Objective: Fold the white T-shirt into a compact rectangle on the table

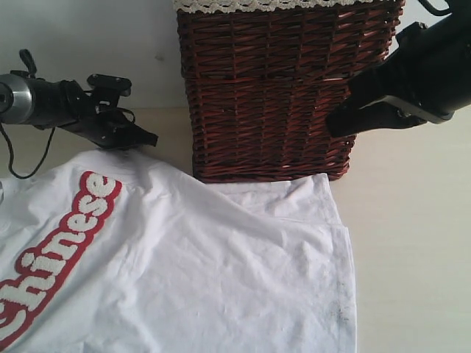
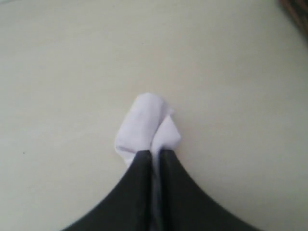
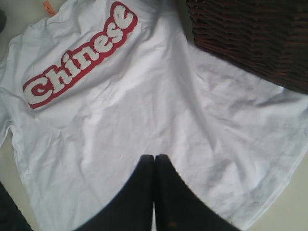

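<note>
White cotton T-shirt with red-edged lettering (image 1: 221,257) lying spread on the pale beige surface (image 1: 412,243), touching the dark wicker basket (image 1: 272,95), left end effector (image 2: 155,153) pinching a bunched fold (shirt's far edge), right end effector (image 3: 154,159) hovering pressed together over its plain half.

Right gripper (image 3: 154,161) over the T-shirt (image 3: 159,106), dark fingers pressed tight together with nothing between them. The shirt lies spread and creased on the table (image 3: 293,211), "Chinese" lettering (image 3: 79,55) face up, white edged in red, with the orange tag (image 3: 48,6) at the cloth's edge above the word. Along one edge the cloth runs right up to the basket (image 3: 250,38).
</note>
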Motion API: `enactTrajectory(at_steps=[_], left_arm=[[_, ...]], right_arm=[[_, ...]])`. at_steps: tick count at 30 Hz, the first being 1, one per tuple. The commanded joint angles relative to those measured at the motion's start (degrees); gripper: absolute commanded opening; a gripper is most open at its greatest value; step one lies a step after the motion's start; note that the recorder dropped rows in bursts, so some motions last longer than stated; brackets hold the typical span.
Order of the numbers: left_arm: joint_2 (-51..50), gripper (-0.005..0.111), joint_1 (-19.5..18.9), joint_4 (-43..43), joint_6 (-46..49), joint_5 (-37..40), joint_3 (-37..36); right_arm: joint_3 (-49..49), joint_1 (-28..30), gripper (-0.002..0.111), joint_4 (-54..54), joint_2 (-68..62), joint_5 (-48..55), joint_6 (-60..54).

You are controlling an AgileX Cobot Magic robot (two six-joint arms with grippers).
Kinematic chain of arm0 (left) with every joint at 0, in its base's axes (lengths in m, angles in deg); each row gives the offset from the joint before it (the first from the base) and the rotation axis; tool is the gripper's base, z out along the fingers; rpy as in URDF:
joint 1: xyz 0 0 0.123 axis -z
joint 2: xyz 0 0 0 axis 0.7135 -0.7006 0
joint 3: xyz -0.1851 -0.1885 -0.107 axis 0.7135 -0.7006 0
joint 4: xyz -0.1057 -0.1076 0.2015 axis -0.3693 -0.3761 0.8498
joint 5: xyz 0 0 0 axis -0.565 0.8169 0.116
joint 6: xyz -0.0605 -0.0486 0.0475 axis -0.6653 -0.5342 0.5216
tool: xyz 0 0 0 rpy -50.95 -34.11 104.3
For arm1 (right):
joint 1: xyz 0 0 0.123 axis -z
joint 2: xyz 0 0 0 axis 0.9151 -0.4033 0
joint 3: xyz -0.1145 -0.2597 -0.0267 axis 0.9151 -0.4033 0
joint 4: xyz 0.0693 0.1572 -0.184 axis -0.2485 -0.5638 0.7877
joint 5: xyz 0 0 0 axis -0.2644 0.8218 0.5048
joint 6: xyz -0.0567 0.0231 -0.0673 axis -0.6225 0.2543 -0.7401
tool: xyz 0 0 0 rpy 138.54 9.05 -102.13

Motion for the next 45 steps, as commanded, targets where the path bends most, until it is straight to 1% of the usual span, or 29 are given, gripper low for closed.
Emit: enactTrajectory(at_steps=[1, 3, 5, 10, 13, 15, 16, 17, 21, 22, 23, 25, 28, 34, 37, 43, 45], left_arm=[[1.1, 0.006, 0.2, 1.4, -1.0, -3.5, 0.2], [2.1, 0.016, 0.2, 1.4, -1.3, -4.3, 0.2], [3.9, 0.032, 0.2, 1.3, -1.3, -5.0, 0.2], [6.5, 0.048, 0.6, 1.3, -1.0, -4.1, 0.2], [6.9, 0.055, 1.3, 2.9, 0.0, -1.6, 0.2], [6.8, 0.054, 1.3, 3.8, -2.9, 1.3, 0.2], [6.8, 0.054, 0.8, 5.9, -5.8, 2.8, 0.2], [6.7, 0.054, 0.4, 8.5, -8.5, 4.0, 0.2], [6.9, 0.054, -2.4, 24.7, -20.7, 10.4, 0.2], [6.9, 0.054, -3.3, 27.4, -23.7, 12.4, 0.2], [6.9, 0.054, -4.1, 28.0, -25.6, 14.5, 0.2], [6.6, 0.055, -5.3, 26.5, -25.5, 18.6, 0.2], [5.7, 0.057, -5.5, 22.2, -20.9, 22.5, 0.2], [3.5, 0.057, -4.5, 10.1, -12.3, 24.2, 0.1], [3.0, 0.057, -3.7, 9.6, -11.7, 24.6, 0.1], [4.2, 0.057, -3.7, 9.6, -13.5, 24.6, 0.1], [4.3, 0.057, -3.6, 10.3, -14.2, 25.7, 0.1]], right_arm=[[0.1, -0.1, 0.0, -0.6, 0.5, -0.4, -0.6], [0.1, -0.1, 0.0, -0.7, 0.5, -0.2, -0.6], [0.1, -0.1, 0.0, -0.8, 0.5, -0.1, -0.6], [0.1, -0.1, 0.0, -1.5, 0.5, 0.1, -0.6], [0.1, -0.1, 0.0, -1.5, 0.5, 0.3, -0.6], [0.1, -0.1, 0.0, -1.5, 0.5, 0.4, -0.6], [0.1, -0.1, 0.0, -1.5, 0.5, 0.4, -0.7], [0.1, -0.1, 0.0, -1.5, 0.5, 0.5, -0.7], [0.1, -0.1, 0.0, -1.5, 0.5, 0.5, -0.7], [0.1, -0.1, 0.0, -1.5, 0.5, 0.5, -0.7], [0.1, -0.1, 0.0, -1.6, 0.5, 0.5, -0.7], [0.1, -0.1, 0.0, -1.7, 0.5, 0.5, -0.7], [0.1, -0.1, 0.0, -1.7, 0.5, 0.5, -0.7], [0.1, -0.1, 0.0, -1.6, 0.5, 0.5, -0.9], [0.1, -0.1, 0.0, -1.7, 0.5, 0.6, -0.9], [0.1, -0.1, 0.0, -1.7, 0.5, 0.6, -0.9], [0.1, -0.1, 0.0, -1.7, 0.5, 0.6, -0.9]])
